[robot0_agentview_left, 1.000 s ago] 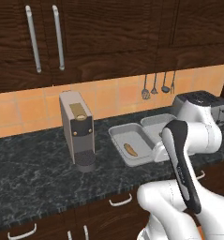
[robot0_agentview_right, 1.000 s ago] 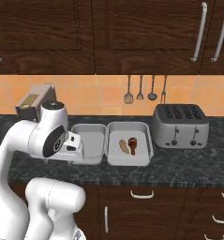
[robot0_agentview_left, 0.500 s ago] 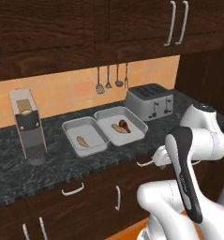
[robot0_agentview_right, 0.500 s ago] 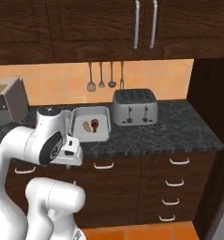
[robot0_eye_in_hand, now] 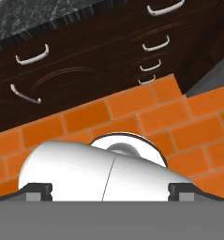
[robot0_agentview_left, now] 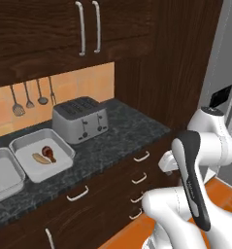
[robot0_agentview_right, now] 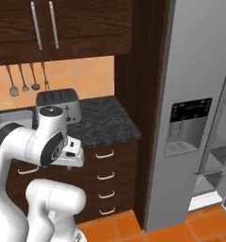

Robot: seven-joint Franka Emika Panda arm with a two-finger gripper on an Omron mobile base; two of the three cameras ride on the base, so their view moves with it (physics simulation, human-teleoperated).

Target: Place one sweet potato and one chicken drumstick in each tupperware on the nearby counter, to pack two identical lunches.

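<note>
Since a second ago the base has swung right, so the camera moved, not the things; the counter [robot0_agentview_left: 122,131] now ends beside a grey fridge [robot0_agentview_right: 199,108]; one tupperware [robot0_agentview_left: 42,158] near the counter's front edge, left of the toaster [robot0_agentview_left: 81,119], holds a sweet potato [robot0_agentview_left: 41,158] touching a chicken drumstick [robot0_agentview_left: 49,152]; a second tupperware [robot0_agentview_left: 3,172] sits just left; gripper [robot0_eye_in_hand: 111,190] fingertips stand wide apart, empty, over orange floor.

The hand camera looks down past the gripper [robot0_eye_in_hand: 111,190], whose two dark fingertips [robot0_eye_in_hand: 38,191] stand far apart at the bottom with nothing between them. Beyond lies an orange brick-patterned floor [robot0_eye_in_hand: 155,112]. Above it run dark brown drawers [robot0_eye_in_hand: 85,56] with curved silver handles [robot0_eye_in_hand: 32,58]. A strip of marbled counter [robot0_eye_in_hand: 33,18] edges the top left, apparently bare.
</note>
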